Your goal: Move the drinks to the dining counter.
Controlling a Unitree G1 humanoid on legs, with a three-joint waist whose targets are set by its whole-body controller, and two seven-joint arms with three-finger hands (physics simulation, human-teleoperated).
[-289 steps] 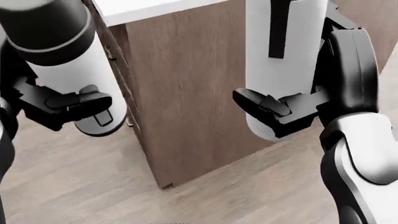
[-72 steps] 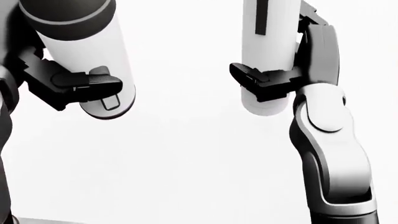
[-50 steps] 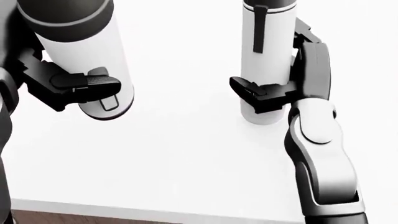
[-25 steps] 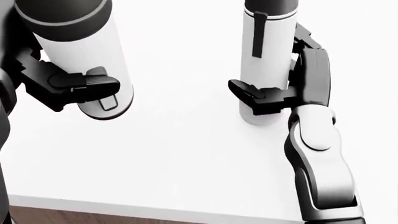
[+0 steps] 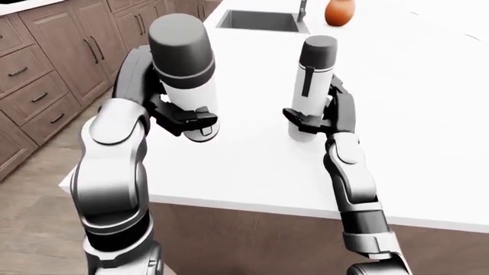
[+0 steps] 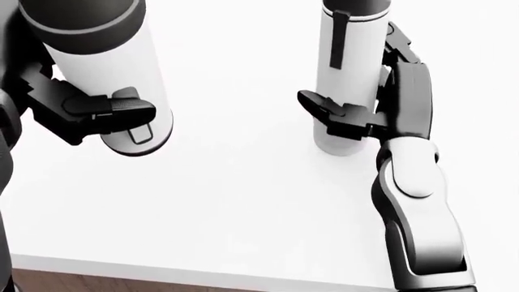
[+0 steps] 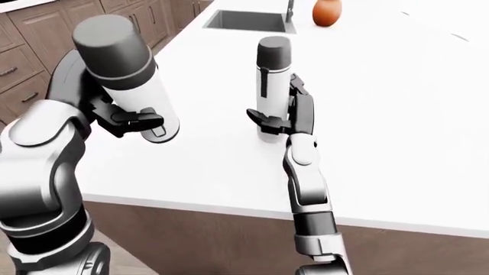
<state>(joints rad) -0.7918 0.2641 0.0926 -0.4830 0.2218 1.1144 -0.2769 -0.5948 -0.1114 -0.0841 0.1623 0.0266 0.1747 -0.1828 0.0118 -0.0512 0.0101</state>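
A wide white flask [image 5: 183, 63] with a dark grey cap hangs tilted above the white dining counter [image 5: 252, 166], near its left end. My left hand [image 6: 114, 112] is shut on the flask's lower part. A slim white bottle [image 6: 350, 61] with a grey cap and a black strap stands upright with its base on the counter. My right hand [image 6: 348, 118] is shut round its lower half, one finger across the side facing me and the others behind it.
A sink [image 5: 259, 20] is set into the counter at the top of the left-eye view, with a brown-orange round object [image 5: 339, 11] beside it. Wooden cabinets [image 5: 46, 69] line the left. The counter's near edge [image 6: 202, 277] runs along the bottom of the head view.
The view moved from the counter's wooden side to above its white top. My right hand lowered the slim bottle until it stands on the counter. The left hand and flask have hardly moved.
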